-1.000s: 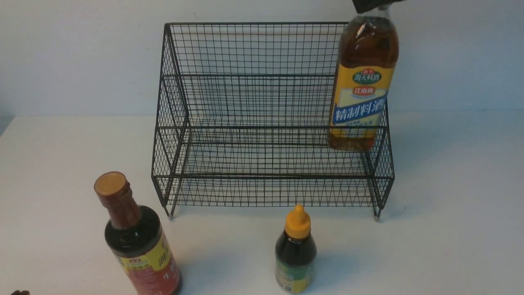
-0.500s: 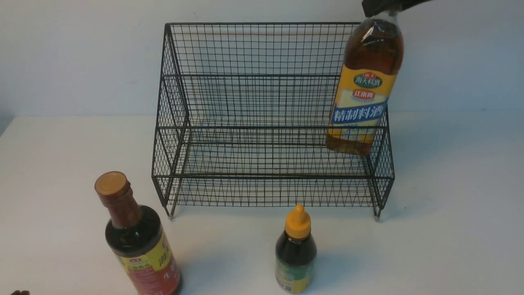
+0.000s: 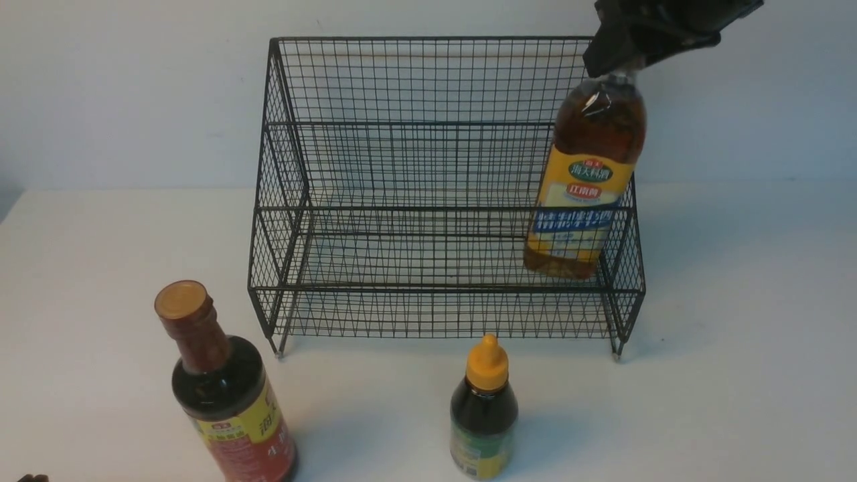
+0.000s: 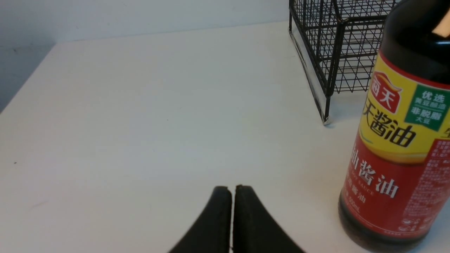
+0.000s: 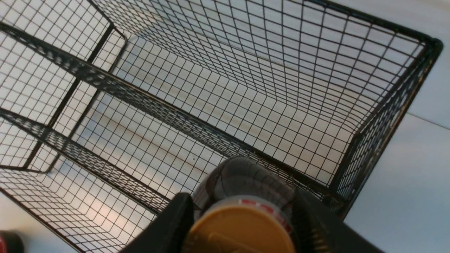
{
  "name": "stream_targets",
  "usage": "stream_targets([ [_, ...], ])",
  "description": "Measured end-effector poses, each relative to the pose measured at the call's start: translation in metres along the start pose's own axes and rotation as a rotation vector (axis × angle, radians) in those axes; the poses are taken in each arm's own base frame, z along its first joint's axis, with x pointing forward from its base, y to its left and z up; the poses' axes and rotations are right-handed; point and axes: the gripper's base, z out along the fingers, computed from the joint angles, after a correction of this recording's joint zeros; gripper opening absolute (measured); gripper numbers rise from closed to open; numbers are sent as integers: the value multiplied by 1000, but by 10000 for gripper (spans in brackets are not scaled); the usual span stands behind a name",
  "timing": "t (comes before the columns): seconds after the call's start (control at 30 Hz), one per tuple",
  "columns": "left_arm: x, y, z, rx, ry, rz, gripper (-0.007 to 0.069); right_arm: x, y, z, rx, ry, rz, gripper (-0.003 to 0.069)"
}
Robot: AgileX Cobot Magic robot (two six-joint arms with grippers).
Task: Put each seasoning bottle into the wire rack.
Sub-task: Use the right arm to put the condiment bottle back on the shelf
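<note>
My right gripper [image 3: 619,63] is shut on the neck of the large amber bottle [image 3: 586,181], under its tan cap [image 5: 242,228]. The bottle hangs slightly tilted inside the right end of the black wire rack [image 3: 348,161], its base low in the front tier, near the floor. The dark bottle with brown neck and red-yellow label [image 3: 224,395] stands on the table at front left, also in the left wrist view [image 4: 400,140]. The small dark bottle with yellow nozzle cap [image 3: 483,412] stands in front of the rack. My left gripper [image 4: 232,189] is shut and empty, beside the red-yellow bottle.
The rack's right side wall [image 5: 379,116] is close to the held bottle. White table [image 3: 736,335] stretches around the rack, with a pale wall behind it. The rack's front left foot [image 4: 326,121] stands near the red-yellow bottle.
The right gripper has lowered the amber bottle into the rack's right end; it tilted and now sits deeper behind the front wire rails. The other bottles and left gripper have not moved.
</note>
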Motion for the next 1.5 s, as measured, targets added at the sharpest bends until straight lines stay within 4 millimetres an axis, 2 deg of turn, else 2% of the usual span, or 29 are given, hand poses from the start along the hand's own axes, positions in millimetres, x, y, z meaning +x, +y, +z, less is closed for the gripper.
stream_targets([
  [0.3, 0, 0, 0, 0, 0, 1, -5, -1, 15, 4, -61, -9, -161, 332],
  [0.9, 0, 0, 0, 0, 0, 1, -5, -1, 18, 6, -56, -6, -156, 331],
  [1.03, 0, 0, 0, 0, 0, 1, -5, -2, 20, 5, -69, -17, -134, 360],
  [1.17, 0, 0, 0, 0, 0, 1, -5, -8, 27, -11, -94, -84, -119, 458],
  [1.33, 0, 0, 0, 0, 0, 1, -5, -9, 30, -20, -91, -102, -113, 547],
  [1.4, 0, 0, 0, 0, 0, 1, -5, -9, 32, -28, -88, -116, -102, 559],
  [1.5, 0, 0, 0, 0, 0, 1, -5, -10, 39, -54, -72, -162, -88, 563],
])
